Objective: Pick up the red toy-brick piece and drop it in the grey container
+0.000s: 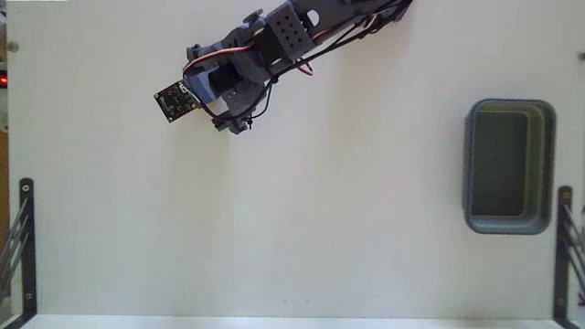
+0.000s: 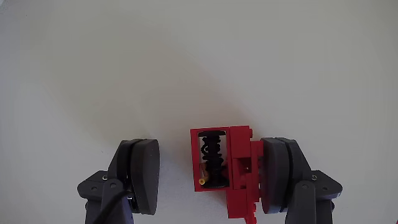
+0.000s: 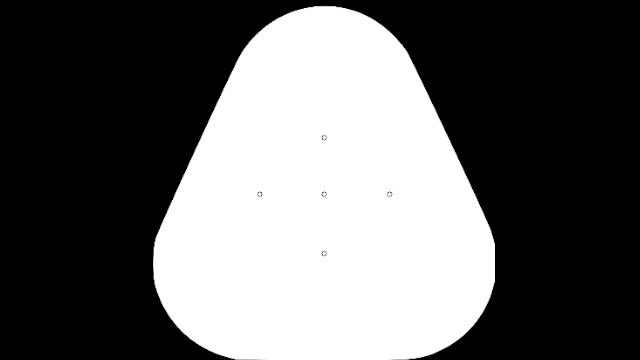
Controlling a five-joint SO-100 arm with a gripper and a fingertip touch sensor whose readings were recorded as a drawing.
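Observation:
In the wrist view the red toy-brick piece lies on the white table between my gripper's fingers. It has a dark spring-like part in a window on its left side. The brick rests against the right finger. A clear gap separates it from the left finger, so the gripper is open. In the fixed view the gripper points down at the upper left of the table, and the arm hides the brick there. The grey container stands far off at the right edge and holds nothing that I can see.
Black metal brackets stand at the table's lower left and lower right edges. The arm reaches in from the top. White tabletop stretches between the gripper and the container.

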